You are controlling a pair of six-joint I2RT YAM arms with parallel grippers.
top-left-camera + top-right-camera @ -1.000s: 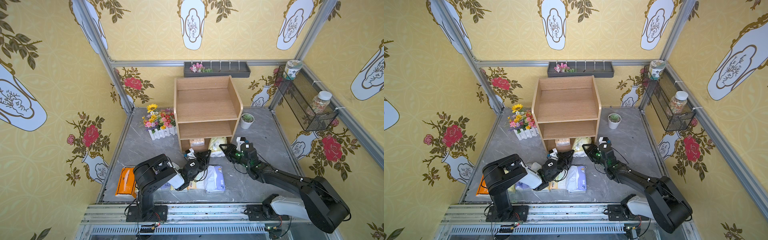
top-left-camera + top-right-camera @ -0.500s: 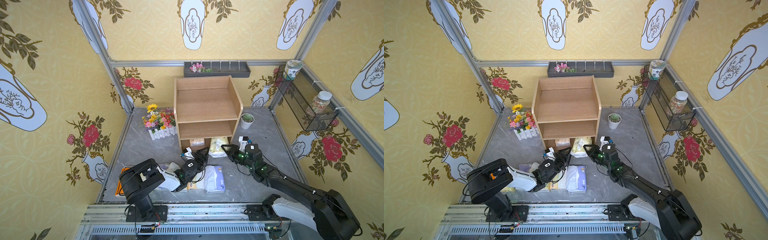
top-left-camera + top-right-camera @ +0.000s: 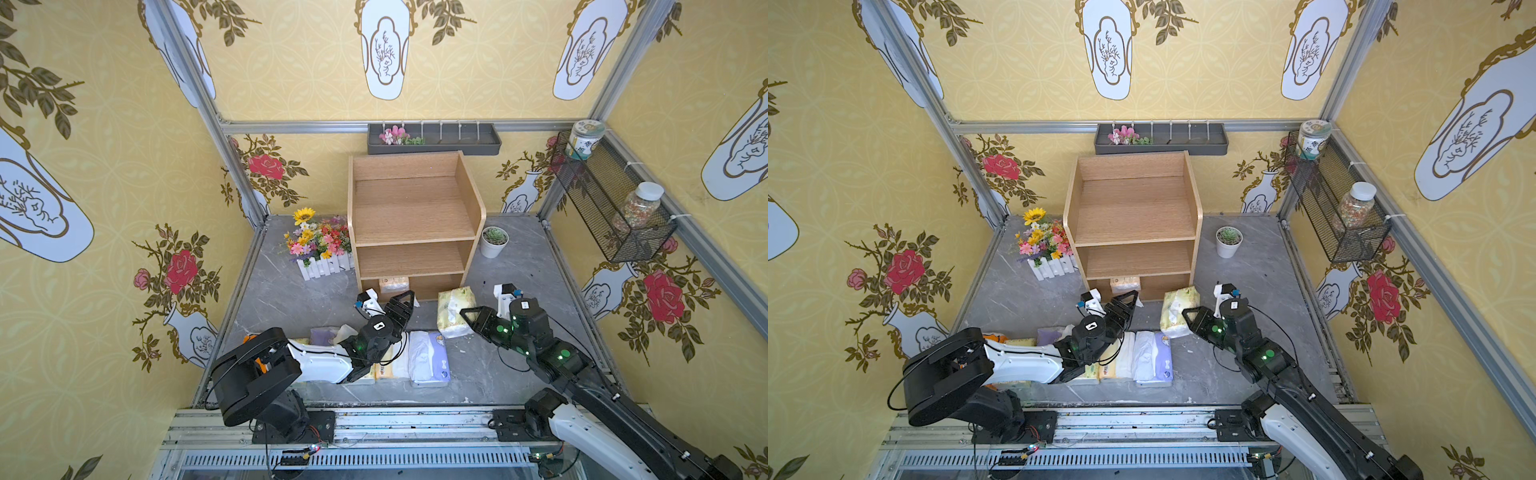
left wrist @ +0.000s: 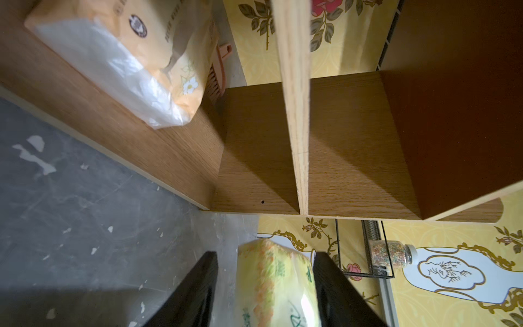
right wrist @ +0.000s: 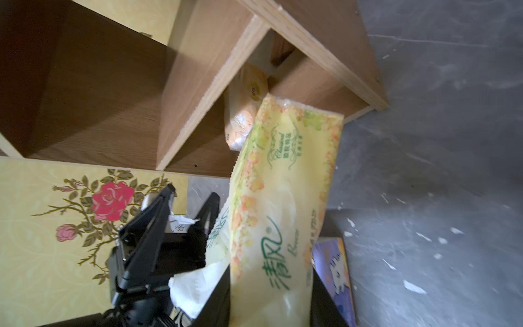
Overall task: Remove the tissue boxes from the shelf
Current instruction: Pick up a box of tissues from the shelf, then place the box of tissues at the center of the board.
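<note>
Progress: pulling yellow-green pack [image 3: 453,305] off shelf [image 3: 415,208] in clamped right gripper [image 3: 465,322]. Aiming newly opened left gripper [image 3: 401,300] at 1 tan pack [image 3: 393,284]

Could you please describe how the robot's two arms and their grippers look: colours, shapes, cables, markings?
Both arms mix black joint housings with white link covers, seen on the left arm and right arm. Green lights glow near the wrists; thin black cables loop alongside. The left gripper and right gripper have black wedge-shaped fingers.
</note>
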